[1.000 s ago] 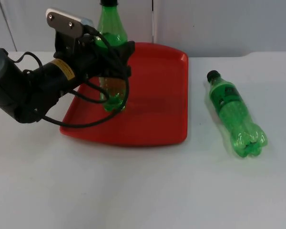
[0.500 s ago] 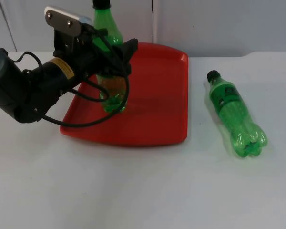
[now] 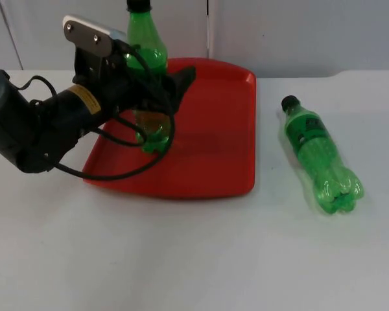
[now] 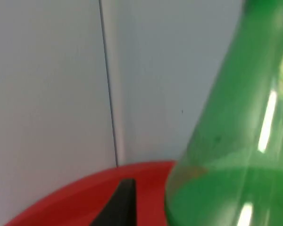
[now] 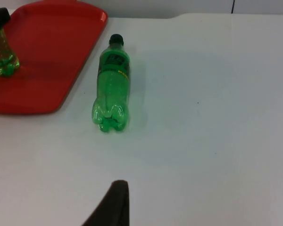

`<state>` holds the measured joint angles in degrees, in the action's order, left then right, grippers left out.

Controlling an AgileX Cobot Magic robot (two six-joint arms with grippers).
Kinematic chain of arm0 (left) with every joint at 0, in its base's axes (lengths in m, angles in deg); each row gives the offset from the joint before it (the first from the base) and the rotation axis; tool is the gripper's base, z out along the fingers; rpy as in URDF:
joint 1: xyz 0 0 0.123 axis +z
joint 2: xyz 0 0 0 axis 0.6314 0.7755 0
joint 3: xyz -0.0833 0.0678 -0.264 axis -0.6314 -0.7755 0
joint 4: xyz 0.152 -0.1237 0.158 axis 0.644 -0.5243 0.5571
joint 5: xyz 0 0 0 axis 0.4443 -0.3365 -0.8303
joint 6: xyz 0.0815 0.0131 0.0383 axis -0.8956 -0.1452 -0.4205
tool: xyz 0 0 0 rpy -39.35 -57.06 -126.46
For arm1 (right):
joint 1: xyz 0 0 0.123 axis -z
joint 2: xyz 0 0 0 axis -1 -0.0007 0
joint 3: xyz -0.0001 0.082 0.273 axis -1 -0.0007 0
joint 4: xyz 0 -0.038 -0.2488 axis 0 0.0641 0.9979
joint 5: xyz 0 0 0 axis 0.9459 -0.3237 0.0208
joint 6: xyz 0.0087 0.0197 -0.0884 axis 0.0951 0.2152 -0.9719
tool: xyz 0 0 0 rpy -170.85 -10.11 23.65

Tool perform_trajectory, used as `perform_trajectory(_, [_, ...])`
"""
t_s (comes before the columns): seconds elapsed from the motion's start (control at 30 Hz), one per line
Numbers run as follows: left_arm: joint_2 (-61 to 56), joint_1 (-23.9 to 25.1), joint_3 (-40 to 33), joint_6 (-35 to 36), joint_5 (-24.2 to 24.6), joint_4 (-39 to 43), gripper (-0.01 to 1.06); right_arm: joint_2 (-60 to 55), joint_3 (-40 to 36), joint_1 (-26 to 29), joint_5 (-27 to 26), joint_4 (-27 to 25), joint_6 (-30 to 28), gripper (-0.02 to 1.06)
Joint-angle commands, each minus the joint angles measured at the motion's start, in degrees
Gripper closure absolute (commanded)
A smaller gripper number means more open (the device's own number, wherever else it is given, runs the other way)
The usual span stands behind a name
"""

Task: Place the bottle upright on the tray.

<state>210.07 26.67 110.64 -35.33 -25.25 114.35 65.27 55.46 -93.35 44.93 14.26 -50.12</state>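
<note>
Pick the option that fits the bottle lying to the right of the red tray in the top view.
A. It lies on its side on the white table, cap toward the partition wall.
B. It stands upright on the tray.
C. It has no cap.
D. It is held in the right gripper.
A. The second bottle lies flat on the table beside the tray, its black cap pointing toward the wall.

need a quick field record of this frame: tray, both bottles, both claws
tray: red tray on the white table
standing bottle: green bottle upright on the tray, near its left edge
lying bottle: second green bottle on its side on the table, right of the tray, cap toward the wall
left claw: left claw around the standing bottle, fingers look open
right claw: right claw waits above the table, away from the lying bottle
</note>
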Motion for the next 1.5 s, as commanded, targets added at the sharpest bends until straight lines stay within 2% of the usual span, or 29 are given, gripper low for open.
perform_trajectory(0.0, [-1.50, -0.15, -1.91, -0.76, 0.44, -0.59, 0.00, 0.22, -0.03, 0.42, -0.23, -0.08, -0.16, 0.00])
perform_trajectory(0.07, [-2.25, -0.15, -2.63, -0.76, 0.67, -1.20, 0.00, 0.22, -0.03, 0.42, -0.23, -0.08, -0.16, 0.00])
perform_trajectory(0.17, [-4.83, -0.15, -4.92, -0.76, 3.94, -3.19, 0.00, 0.22, -0.03, 0.42, -0.23, -0.08, -0.16, 0.00])
perform_trajectory(0.33, [-6.49, -0.15, -7.07, -1.92, 4.92, -4.60, 0.00, 0.22, -0.03, 0.42, -0.23, -0.08, -0.16, 0.00])
perform_trajectory(0.47, [-7.24, -0.15, -10.02, -2.40, 4.69, -7.84, 0.00, 0.22, -0.03, 0.42, -0.23, -0.08, -0.16, 0.00])
perform_trajectory(0.9, [-16.12, -0.15, -21.39, -3.02, 5.27, -8.10, 0.00, 0.22, -0.03, 0.42, -0.23, -0.08, -0.16, 0.00])
perform_trajectory(1.1, [-23.47, -0.15, -24.40, -1.89, 14.21, -8.10, 0.00, 0.22, -0.03, 0.42, -0.23, -0.08, -0.16, 0.00])
perform_trajectory(1.23, [-30.82, -0.15, -24.53, -0.35, 26.55, -8.10, 0.00, 0.22, -0.03, 0.42, -0.23, -0.08, -0.16, 0.00])
perform_trajectory(1.27, [-30.82, -0.15, -24.53, -0.35, 26.55, -8.10, 0.00, 0.22, -0.03, 0.42, -0.23, -0.08, -0.16, 0.00])
perform_trajectory(1.37, [-36.33, -0.15, -24.53, -0.18, 32.08, -8.10, 0.00, 0.22, -0.03, 0.42, -0.23, -0.08, -0.16, 0.00])
perform_trajectory(1.47, [-39.79, -0.15, -24.53, -0.18, 35.16, -8.10, 0.00, 0.22, -0.03, 0.42, -0.23, -0.08, -0.16, 0.00])
